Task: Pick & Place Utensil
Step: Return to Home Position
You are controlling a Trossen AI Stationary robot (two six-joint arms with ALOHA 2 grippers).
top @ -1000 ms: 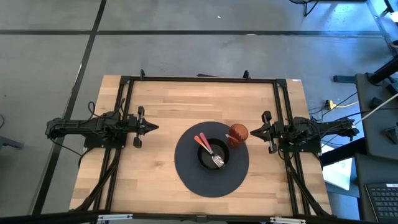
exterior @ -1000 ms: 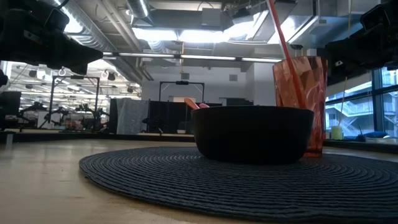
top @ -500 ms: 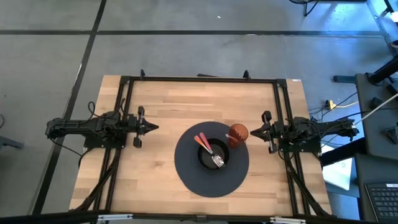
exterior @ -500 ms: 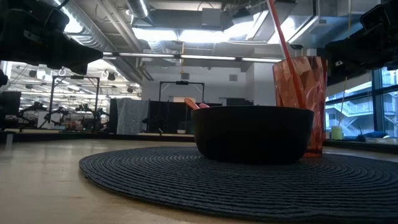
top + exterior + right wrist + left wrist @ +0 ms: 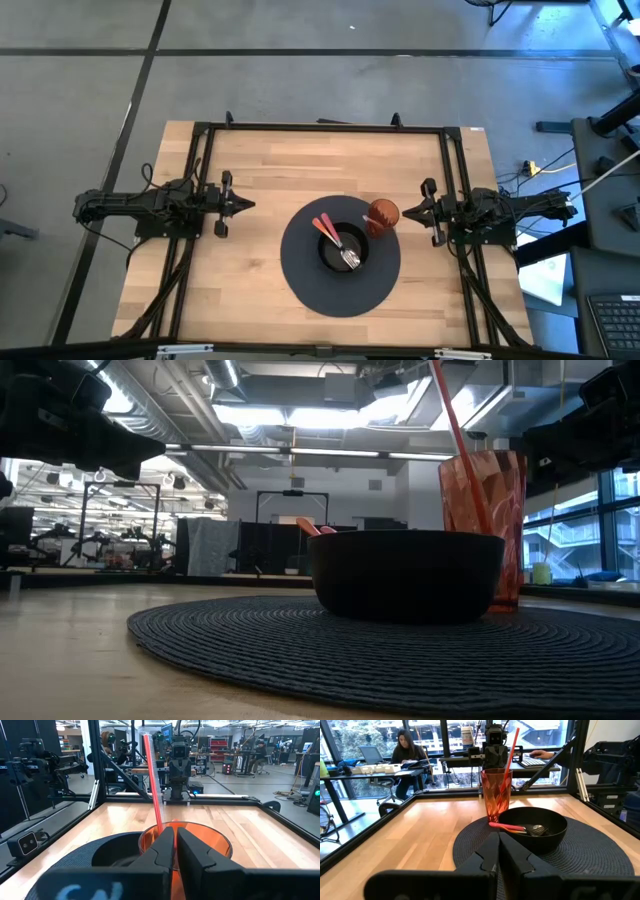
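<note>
Now you are at the tail of the job: judging by how things lie, the placing is done and the step in hand is the return to rest.

The left gripper (image 5: 243, 205) sits at the left of the high view and the right gripper (image 5: 408, 211) at the right, both pulled in near their own ends of the table (image 5: 260, 170). The left one is well apart from the ware, but the right one is close beside the cup. In each wrist view the two dark fingers are pressed together with nothing between them, so both tools are clenched on nothing.

Your utensils are just below the middle of the high view, on the round dark mat (image 5: 300, 280). The black bowl (image 5: 405, 575) stands on the mat. The orange spoon (image 5: 322, 231) and the pink fork (image 5: 332, 227) lie in it, with their handles leaning out over its upper-left rim. The brown cup (image 5: 500, 510) stands upright just beside the bowl, toward the upper right. The orange straw (image 5: 455, 430) rises tilted out of it.

No utensil shows loose on the table, so nothing seems left for you to pick. Both arms look tucked close to rest already. Your next move likely calls only for settling them into the home pose. Keep the right arm's path away from the cup, since a light brush on the tall straw could tip it.
</note>
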